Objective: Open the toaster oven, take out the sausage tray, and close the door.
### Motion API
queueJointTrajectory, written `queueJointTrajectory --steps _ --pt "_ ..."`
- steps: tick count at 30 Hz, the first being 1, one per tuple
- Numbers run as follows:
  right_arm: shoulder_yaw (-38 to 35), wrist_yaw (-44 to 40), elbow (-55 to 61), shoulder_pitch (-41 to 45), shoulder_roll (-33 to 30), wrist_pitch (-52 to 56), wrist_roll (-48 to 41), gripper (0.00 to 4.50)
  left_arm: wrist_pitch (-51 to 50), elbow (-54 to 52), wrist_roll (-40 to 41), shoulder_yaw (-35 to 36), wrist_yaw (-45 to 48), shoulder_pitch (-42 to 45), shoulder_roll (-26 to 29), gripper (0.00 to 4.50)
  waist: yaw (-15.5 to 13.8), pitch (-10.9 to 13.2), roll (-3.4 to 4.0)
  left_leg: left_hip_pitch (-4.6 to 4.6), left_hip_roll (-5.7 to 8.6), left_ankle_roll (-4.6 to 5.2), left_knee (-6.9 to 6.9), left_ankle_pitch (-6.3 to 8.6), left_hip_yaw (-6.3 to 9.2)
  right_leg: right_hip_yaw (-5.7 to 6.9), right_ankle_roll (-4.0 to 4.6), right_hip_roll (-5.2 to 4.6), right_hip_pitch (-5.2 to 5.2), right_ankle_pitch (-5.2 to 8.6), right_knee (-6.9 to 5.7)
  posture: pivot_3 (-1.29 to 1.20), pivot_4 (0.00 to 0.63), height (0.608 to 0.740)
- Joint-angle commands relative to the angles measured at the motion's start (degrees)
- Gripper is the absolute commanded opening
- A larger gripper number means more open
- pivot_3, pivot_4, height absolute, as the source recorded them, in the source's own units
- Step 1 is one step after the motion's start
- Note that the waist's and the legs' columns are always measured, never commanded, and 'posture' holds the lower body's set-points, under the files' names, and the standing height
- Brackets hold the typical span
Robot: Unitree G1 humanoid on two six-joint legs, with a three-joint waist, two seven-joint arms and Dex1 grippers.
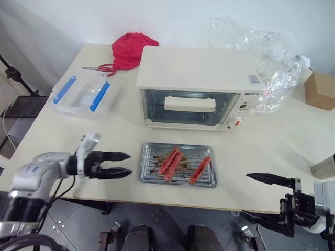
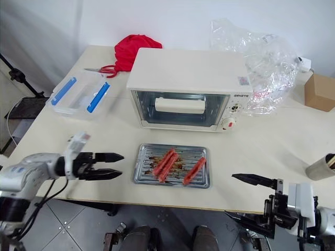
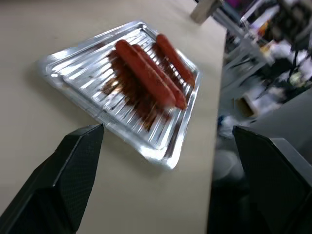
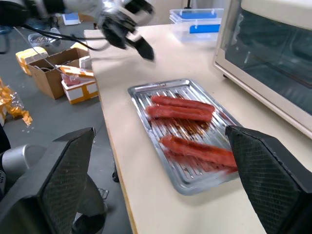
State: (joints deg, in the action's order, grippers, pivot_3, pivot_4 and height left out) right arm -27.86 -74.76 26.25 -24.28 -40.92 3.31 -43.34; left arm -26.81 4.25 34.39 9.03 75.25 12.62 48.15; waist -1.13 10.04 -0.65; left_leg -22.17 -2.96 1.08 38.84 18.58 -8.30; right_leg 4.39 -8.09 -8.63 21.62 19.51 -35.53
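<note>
Your right gripper (image 1: 264, 196) sits nearest you, at the near right edge of the table (image 1: 63, 130), its two black fingers spread wide with nothing between them; one finger lies over the table edge pointing left, the other hangs below the edge. Your left gripper (image 1: 124, 163) is at the near left, also empty with its fingers apart, tips pointing right toward the sausage tray (image 1: 178, 164) and stopping just short of its left rim without touching it.

You can see the sausage tray resting flat on the table near the front edge, between your two grippers and just in front of the toaster oven (image 1: 196, 86). Three reddish-brown sausages (image 1: 170, 161) lie on its ridged bottom: two side by side toward the left, one apart toward the right, all slanted the same way.

You have the toaster oven standing farther back, centred on the table, and the door (image 1: 188, 107) is up against the front with its cream bar handle (image 1: 189, 103) across the glass. Its knobs are on the right panel.

To the far left of the oven you see a clear plastic box (image 1: 81, 94) with blue clips, and beyond it red-handled scissors (image 1: 99, 68) next to a red cloth (image 1: 131, 49). Crumpled clear plastic wrap (image 1: 267, 57) is piled behind and to the right of the oven, with a cardboard box (image 1: 320, 90) at the far right edge.
</note>
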Motion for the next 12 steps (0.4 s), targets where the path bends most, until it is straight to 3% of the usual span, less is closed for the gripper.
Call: queueJointTrajectory --steps 1,7,9,11,12 --pt "-0.6 -2.0 -1.5 2.4 -1.2 -0.9 -0.7 4.5 14.1 1.4 -1.9 7.9 0.5 -2.0 -0.8 4.47 -0.1 0.0 0.0 0.0 0.0 0.0 0.0 0.0 -0.01 0.01 0.0 -0.01 0.01 0.0 0.0 0.0 0.15 0.74" --pt "-0.2 -0.3 -6.1 9.3 -1.3 0.9 -1.6 4.5 19.7 0.8 -3.9 12.6 -2.5 -5.8 -0.2 4.47 -0.1 0.0 0.01 0.0 0.01 0.11 0.01 0.1 -0.06 0.05 -0.02 -0.04 0.01 -0.01 -0.03 0.0 0.15 0.74" --pt "2.0 -5.9 -8.0 10.7 -2.0 -3.7 1.6 4.5 23.5 -0.8 -5.8 13.5 -4.8 -7.1 -1.0 4.47 -0.1 0.0 0.01 0.01 0.02 0.12 0.02 0.11 -0.06 0.08 -0.02 -0.03 0.01 -0.01 -0.07 0.0 0.15 0.74" --pt "2.7 -6.2 -9.6 11.9 -1.6 -4.6 2.7 4.5 17.3 -3.6 -1.8 14.3 -5.0 -8.6 -0.3 4.47 0.0 0.0 -0.01 0.01 0.02 0.14 0.01 0.13 -0.08 0.11 -0.03 0.0 0.0 -0.02 -0.06 0.0 0.15 0.74" --pt "2.3 -5.0 -10.2 12.3 -1.1 -4.3 2.5 4.5 19.7 -3.9 -2.8 14.2 -4.5 -9.5 -0.6 4.47 0.0 0.0 -0.01 0.0 -0.01 0.14 0.01 0.14 -0.11 0.15 -0.04 0.05 0.0 -0.02 -0.12 0.0 0.15 0.74"
